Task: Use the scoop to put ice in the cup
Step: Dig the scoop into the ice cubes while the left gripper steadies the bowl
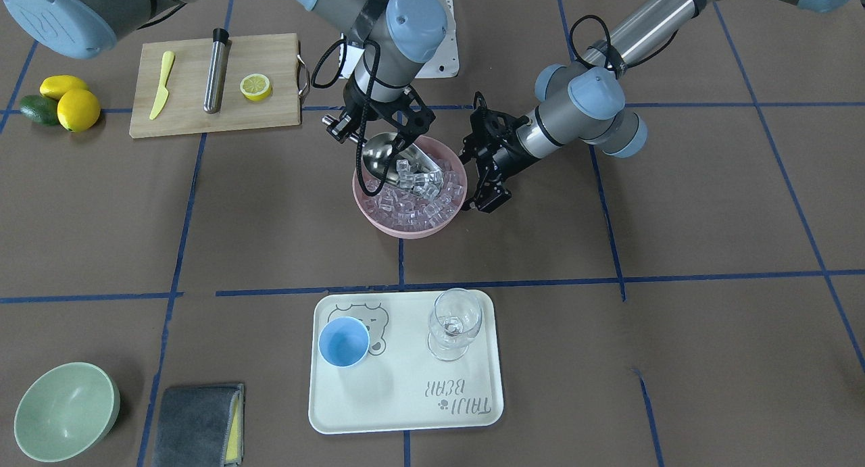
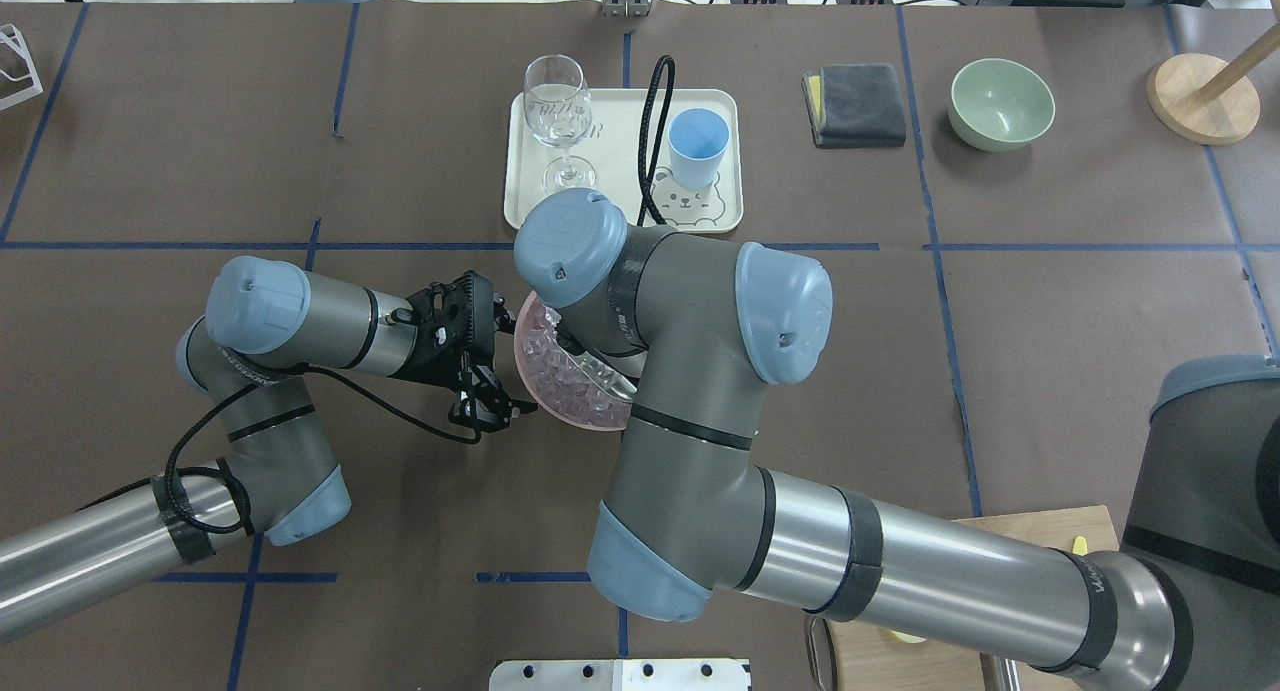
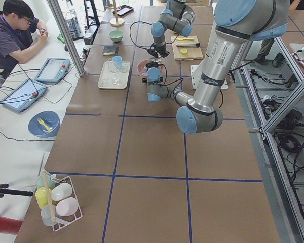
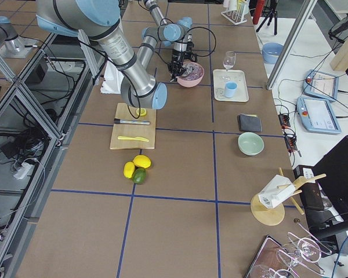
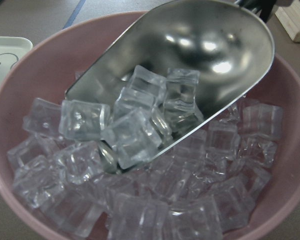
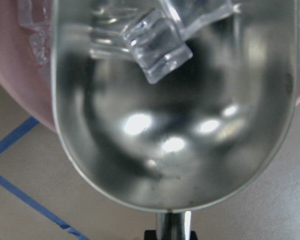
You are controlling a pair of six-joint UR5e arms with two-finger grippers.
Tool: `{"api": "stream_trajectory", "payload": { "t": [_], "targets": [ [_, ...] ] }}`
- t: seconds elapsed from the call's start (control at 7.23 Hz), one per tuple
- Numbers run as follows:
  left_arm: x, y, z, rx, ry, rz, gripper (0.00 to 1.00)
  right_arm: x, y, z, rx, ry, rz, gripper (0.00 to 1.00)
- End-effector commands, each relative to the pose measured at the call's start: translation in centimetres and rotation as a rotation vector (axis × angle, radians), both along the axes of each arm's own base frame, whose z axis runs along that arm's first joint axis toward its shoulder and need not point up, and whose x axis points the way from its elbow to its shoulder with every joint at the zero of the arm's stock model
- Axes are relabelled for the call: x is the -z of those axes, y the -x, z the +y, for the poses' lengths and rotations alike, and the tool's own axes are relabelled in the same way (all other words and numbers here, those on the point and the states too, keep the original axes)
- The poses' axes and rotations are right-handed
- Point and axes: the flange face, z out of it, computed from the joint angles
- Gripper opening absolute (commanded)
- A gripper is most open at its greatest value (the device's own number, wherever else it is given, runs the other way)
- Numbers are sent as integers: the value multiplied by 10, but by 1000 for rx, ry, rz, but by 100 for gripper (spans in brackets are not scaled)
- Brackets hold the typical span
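The steel scoop (image 1: 388, 157) lies tilted in a pink bowl (image 1: 405, 230) full of ice cubes (image 1: 412, 200). My right gripper (image 1: 351, 126) is shut on the scoop's handle at the bowl's rim. Several cubes sit in the scoop's pan in the left wrist view (image 5: 150, 115), with the pan's mouth low in the pile. Several cubes show in the right wrist view (image 6: 157, 47). My left gripper (image 1: 483, 200) hangs beside the bowl's rim, looks open and holds nothing. The light-blue cup (image 1: 343, 342) stands upright and empty on a cream tray (image 1: 405, 399).
A clear stemmed glass (image 1: 454, 322) stands on the tray beside the cup. A wooden board (image 1: 270, 119) holds a yellow knife, a steel tube and a lemon half. Lemons and an avocado (image 1: 64, 102), a green bowl (image 1: 64, 409) and a grey cloth (image 1: 196, 423) lie at the edges.
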Motion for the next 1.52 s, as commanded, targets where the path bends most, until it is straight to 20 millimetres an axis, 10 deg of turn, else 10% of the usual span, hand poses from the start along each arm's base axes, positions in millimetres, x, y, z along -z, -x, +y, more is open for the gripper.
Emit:
{"api": "stream_trajectory", "payload": {
  "t": [0.0,0.69,1.38],
  "targets": [
    [1,0,0,0,0,1,100,8,-37,13,-7,-10,-29,0],
    [1,0,0,0,0,2,100,13,-109,-77,-198,76,-36,0],
    [1,0,0,0,0,2,100,16,-102,-189,-223,143,99,0]
  ]
}}
